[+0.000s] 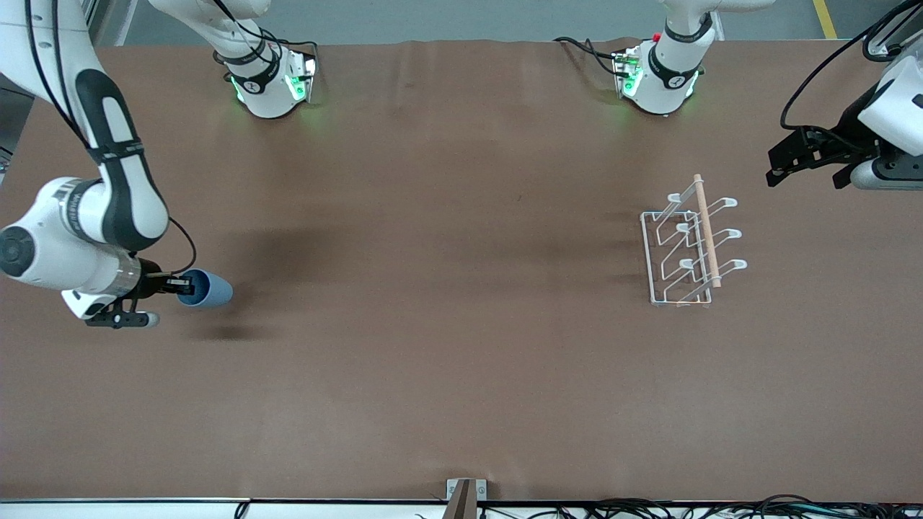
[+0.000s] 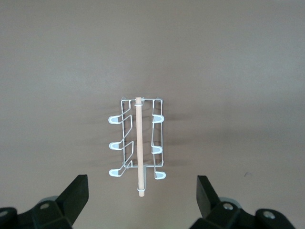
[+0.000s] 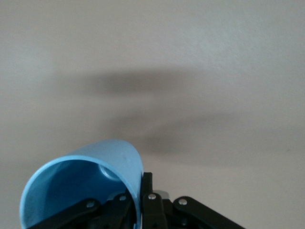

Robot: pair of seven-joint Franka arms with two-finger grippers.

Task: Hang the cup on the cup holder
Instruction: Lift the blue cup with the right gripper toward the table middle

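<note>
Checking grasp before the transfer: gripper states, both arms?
Left gripper: open, empty, waiting above the cup holder.
Right gripper: shut on the rim of the cup, at its end of the table.

Cup (image 1: 208, 288) in right gripper (image 1: 189, 287), airborne

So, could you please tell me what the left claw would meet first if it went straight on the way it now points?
Probably the cup holder: the left wrist view shows it centred ahead between the open left claw's fingers, with nothing in between. Depth is unclear, so it might meet bare table just beside it.
</note>
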